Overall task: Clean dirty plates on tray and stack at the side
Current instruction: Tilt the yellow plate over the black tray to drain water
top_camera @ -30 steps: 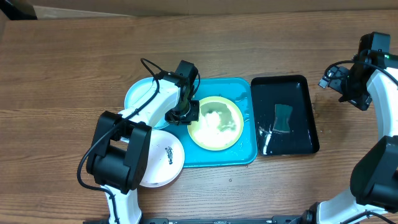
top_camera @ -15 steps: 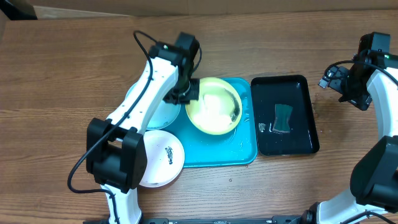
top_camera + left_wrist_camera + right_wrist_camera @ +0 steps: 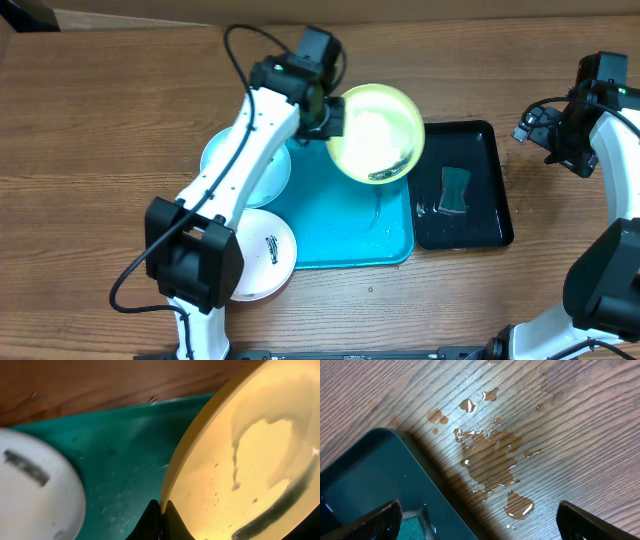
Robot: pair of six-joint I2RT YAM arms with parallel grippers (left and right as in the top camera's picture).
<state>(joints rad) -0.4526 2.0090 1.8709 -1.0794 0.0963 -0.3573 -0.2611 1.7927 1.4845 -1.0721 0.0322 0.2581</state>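
Overhead: yellow-green plate [image 3: 385,125] tilted above the tray [image 3: 340,225] corner, rim pinched in left pincer [image 3: 328,112]. Left wrist: fingertips [image 3: 150,522] shut on that rim, close up. Right wrist alone: puddles [image 3: 490,460] on worktop [image 3: 580,420] below wide-spread right pincer [image 3: 479,510].

Dark smears are being shown on the yellow-green plate [image 3: 375,130] and white plate [image 3: 250,272]; turquoise is being shown by the tray [image 3: 335,225].

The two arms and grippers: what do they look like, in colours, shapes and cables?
Both arms have white tube links between black joint housings. The left arm carries a black cable looping above it; the right arm has black cables and a small green light. The left gripper and right gripper have black fingers.
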